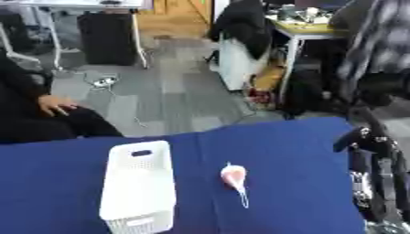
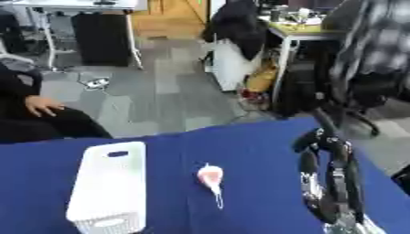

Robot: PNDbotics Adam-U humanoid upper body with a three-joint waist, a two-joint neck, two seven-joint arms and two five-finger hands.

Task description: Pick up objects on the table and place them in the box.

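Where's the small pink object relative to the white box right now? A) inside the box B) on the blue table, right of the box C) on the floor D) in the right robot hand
B: the small pink object lies on the blue table to the right of the white box, apart from it and untouched by the right robot hand.

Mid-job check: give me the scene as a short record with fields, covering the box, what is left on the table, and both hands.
surface: table with blue cloth
box: white box, upright, open top facing up, slotted handle at its far end
object left: small pink and white object with a thin white tail pointing toward the robot, lying on the cloth right of the box, not touching it
right hand: right hand raised above the table's right side, right of the object, holding nothing; fingers unclear
left hand: not in view
task state: object not yet in the box
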